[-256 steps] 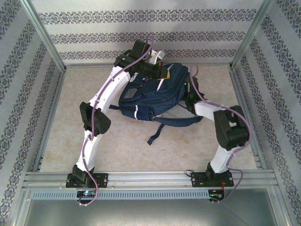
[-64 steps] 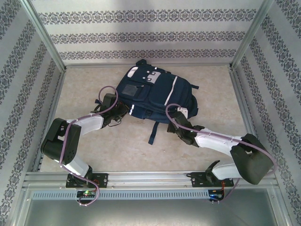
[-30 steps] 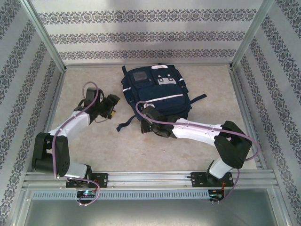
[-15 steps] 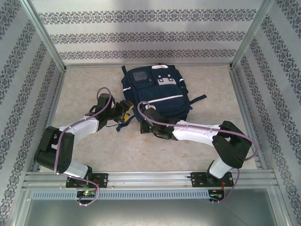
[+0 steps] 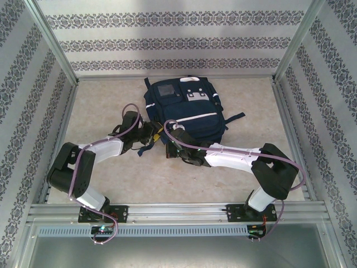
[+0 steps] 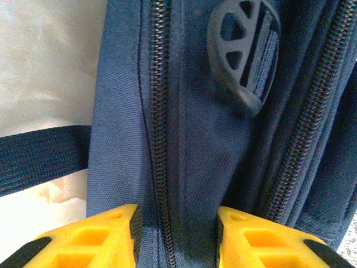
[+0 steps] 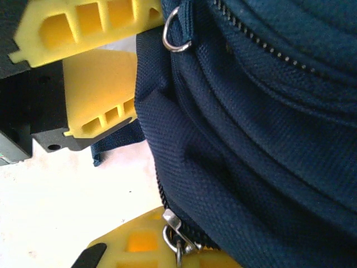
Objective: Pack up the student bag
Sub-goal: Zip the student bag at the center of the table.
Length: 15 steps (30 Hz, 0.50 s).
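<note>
— Where's the student bag (image 5: 184,109)?
— Twelve o'clock on the table (image 5: 106,100), lying flat. My right gripper (image 5: 170,135) is pressed together at the zip pull (image 7: 176,241). The left gripper (image 6: 177,226) straddles the zipper seam (image 6: 159,139), but I can't tell whether it pinches.
— Risk?
— A loose seam lets the bag drag when I pull.

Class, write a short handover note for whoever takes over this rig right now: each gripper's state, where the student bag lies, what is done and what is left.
Left gripper: jaws sit either side of a zipped seam at the near left corner of the student bag; I cannot tell whether they pinch it.
Right gripper: shut, apparently on a zip pull at that same corner.
Bag: lying flat, front up, at the far middle of the table.
Done: both grippers are placed at the zip.
Left: probably draw the zip open, then pack.
</note>
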Each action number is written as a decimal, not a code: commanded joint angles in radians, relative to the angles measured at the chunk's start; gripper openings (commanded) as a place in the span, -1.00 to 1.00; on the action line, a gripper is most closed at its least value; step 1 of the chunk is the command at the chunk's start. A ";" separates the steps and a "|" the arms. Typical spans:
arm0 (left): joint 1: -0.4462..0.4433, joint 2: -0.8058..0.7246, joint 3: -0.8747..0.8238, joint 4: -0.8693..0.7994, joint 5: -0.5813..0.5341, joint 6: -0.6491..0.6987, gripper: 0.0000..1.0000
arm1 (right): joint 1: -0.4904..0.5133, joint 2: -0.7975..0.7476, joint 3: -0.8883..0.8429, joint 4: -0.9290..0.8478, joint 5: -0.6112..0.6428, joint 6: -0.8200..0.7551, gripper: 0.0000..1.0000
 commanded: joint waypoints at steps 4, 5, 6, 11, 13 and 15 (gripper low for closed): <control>-0.016 0.022 0.041 0.029 -0.046 0.020 -0.70 | 0.008 0.025 -0.010 0.069 0.002 0.013 -1.00; -0.015 0.019 0.051 0.012 -0.053 0.033 -0.79 | 0.008 0.024 -0.013 0.063 0.009 0.014 -1.00; -0.014 0.012 0.059 -0.009 -0.063 0.046 -0.87 | 0.010 0.022 -0.013 0.050 0.016 0.013 -1.00; 0.003 -0.015 0.079 -0.079 -0.094 0.091 -1.00 | 0.011 -0.015 -0.015 -0.031 0.075 -0.001 -1.00; 0.013 -0.020 0.083 -0.095 -0.095 0.099 -1.00 | 0.011 -0.030 -0.017 -0.063 0.093 -0.005 -1.00; 0.022 -0.024 0.085 -0.106 -0.095 0.107 -1.00 | 0.011 -0.043 -0.015 -0.097 0.104 -0.007 -1.00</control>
